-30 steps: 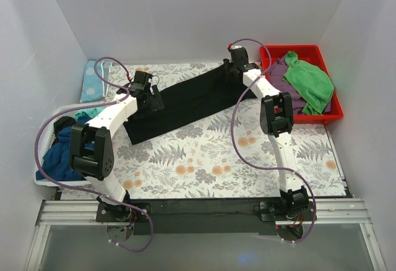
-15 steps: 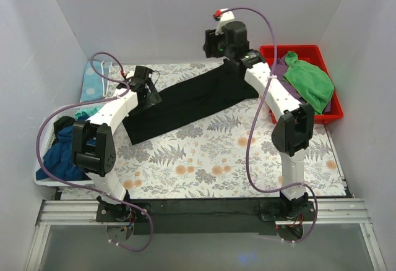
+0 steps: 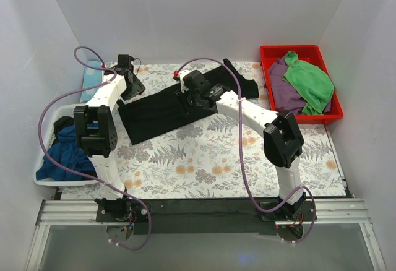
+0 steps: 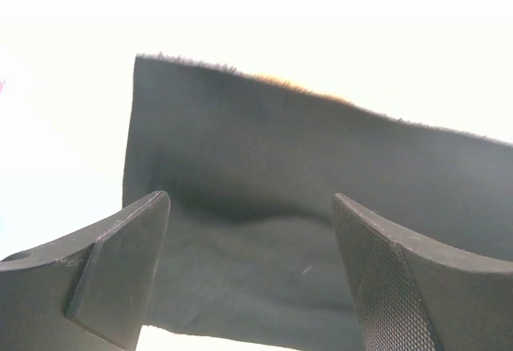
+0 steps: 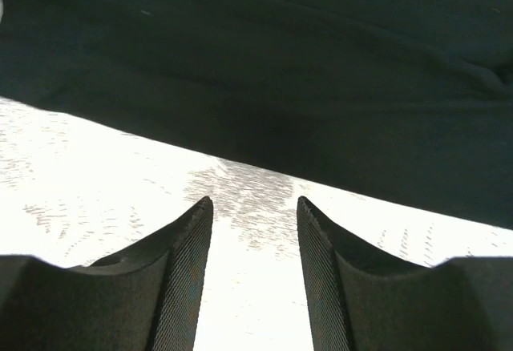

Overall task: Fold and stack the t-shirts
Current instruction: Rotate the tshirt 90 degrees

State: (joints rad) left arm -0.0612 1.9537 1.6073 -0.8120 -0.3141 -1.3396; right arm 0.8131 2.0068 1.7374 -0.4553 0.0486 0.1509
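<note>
A black t-shirt (image 3: 162,107) lies folded into a long band across the flowered table (image 3: 204,159), running from near left to far right. My left gripper (image 3: 132,88) hovers at the band's far left corner. In the left wrist view its jaws (image 4: 250,199) stand wide open with the flat black cloth (image 4: 264,175) beneath and beyond them. My right gripper (image 3: 187,98) is over the middle of the band. The right wrist view shows it (image 5: 255,200) open and empty above the tablecloth, the shirt's edge (image 5: 321,110) just ahead.
A red bin (image 3: 272,52) at the far right holds a green garment (image 3: 309,82) and a purple one (image 3: 281,88). A white basket (image 3: 49,181) at the left edge holds dark blue and teal shirts (image 3: 62,153). A pale dotted cloth (image 3: 91,79) lies at the far left.
My right arm rose from the shirt's far right end and swung left to the band's middle. My left gripper moved back and left to the corner. The shirt's right end now lies rumpled.
</note>
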